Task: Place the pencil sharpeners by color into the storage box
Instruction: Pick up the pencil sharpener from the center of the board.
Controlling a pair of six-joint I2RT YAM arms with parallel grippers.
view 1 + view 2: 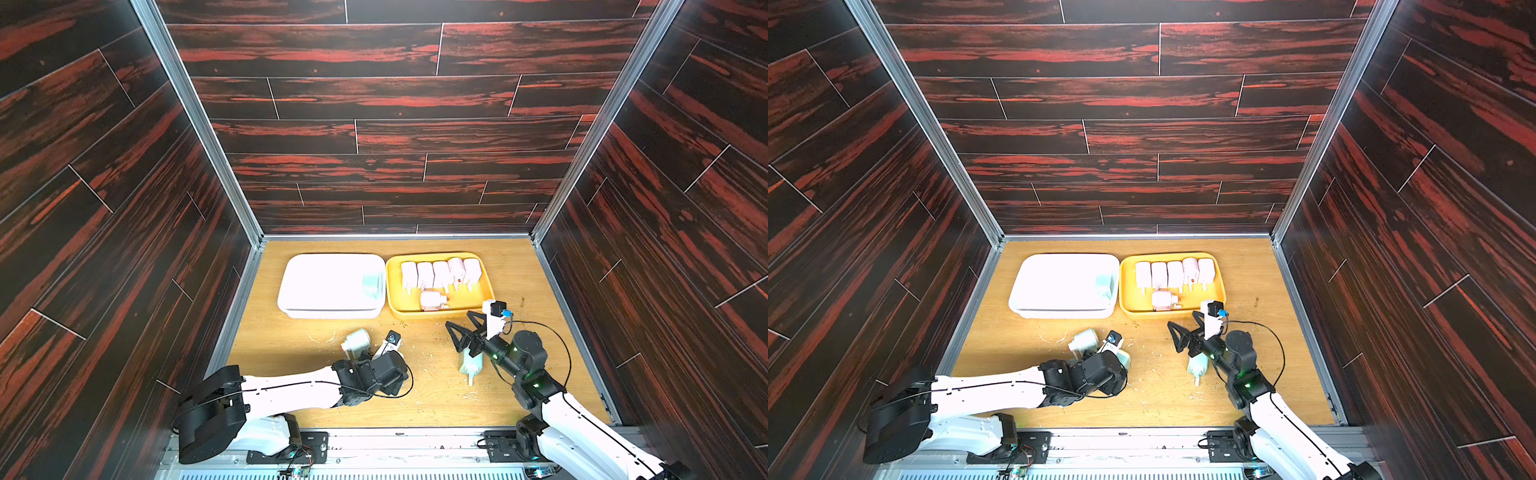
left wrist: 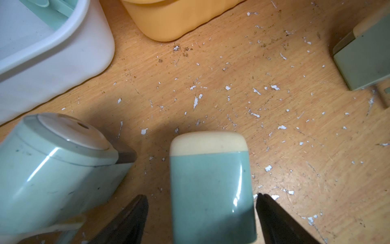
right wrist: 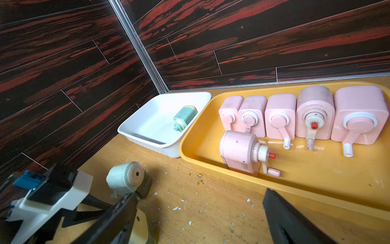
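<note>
Three mint green plastic pencil sharpeners lie loose on the wooden counter (image 1: pixel 415 399); the left hand (image 2: pixel 201 202) straddles one (image 2: pixel 211 186), fingers apart, not clamped. Hard, glossy, light: take its flat sides. Right hand (image 3: pixel 200 209) gapes empty. White tub (image 3: pixel 130 128) holds one green, yellow tray (image 3: pixel 316 190) six pink.

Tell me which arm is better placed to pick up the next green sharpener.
Left. The left gripper already straddles a green sharpener, a finger on each side with gaps left. The right gripper hangs open near the yellow tray, above the table, around nothing.
</note>
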